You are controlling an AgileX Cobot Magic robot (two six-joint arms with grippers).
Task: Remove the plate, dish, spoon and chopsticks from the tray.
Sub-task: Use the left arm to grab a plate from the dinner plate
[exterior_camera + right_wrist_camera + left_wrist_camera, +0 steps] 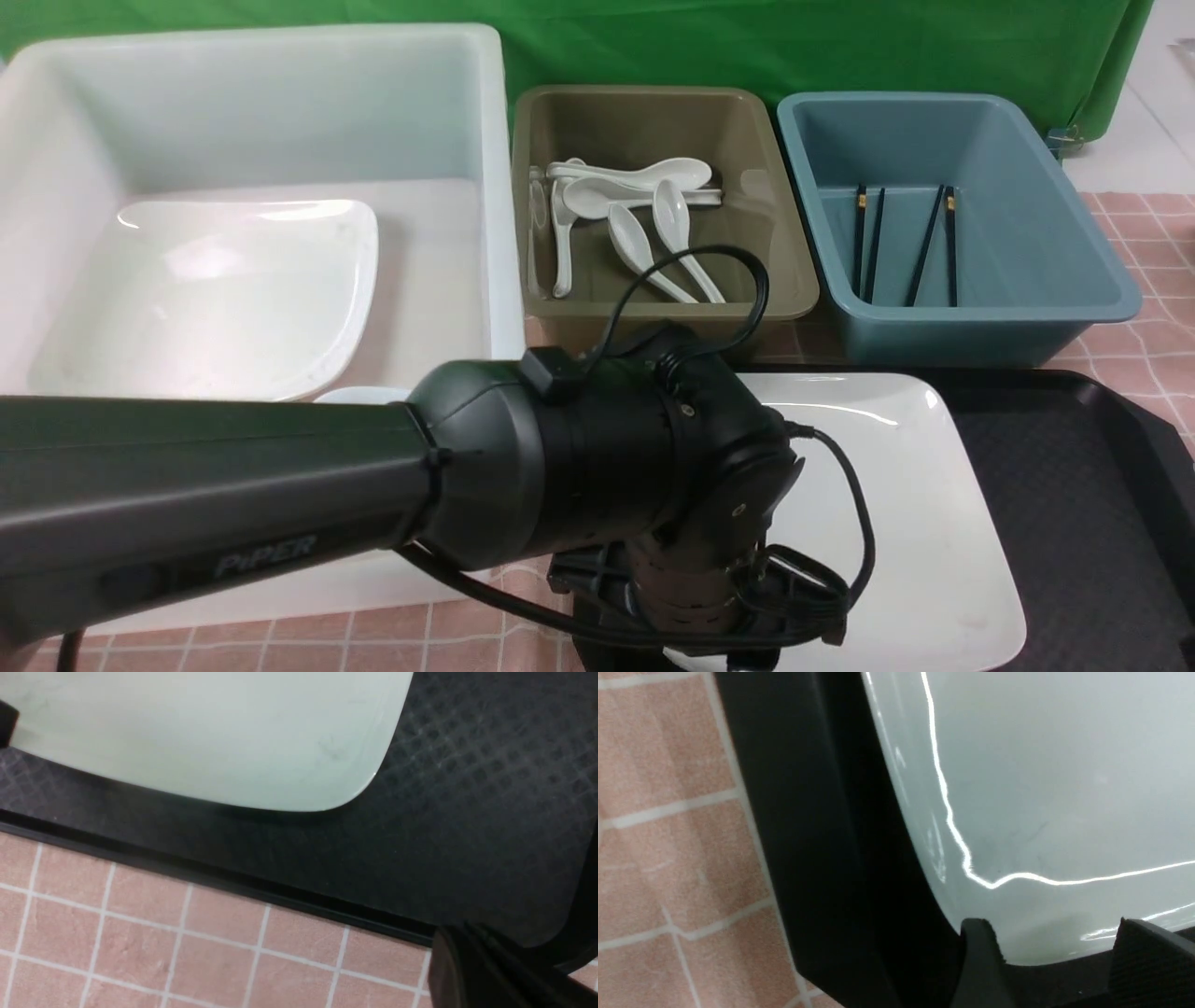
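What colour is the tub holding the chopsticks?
Blue: the tub shows best in the front view.

Behind your workspace you had a green cloth backdrop (747,47) stretched across the whole far side, lightly creased. Your table was covered in a pink tiled pattern (1139,355), square after square with pale grout lines, and it showed in both wrist views as well. Three tubs stood in a row in front of the cloth: a big white tub (280,103) on your left, an olive tub (644,121) in the middle and a blue tub (906,140) on your right, close beside one another. Past the cloth's right edge you could see a strip of pale floor (1172,112). The light was even and the shadows were soft.
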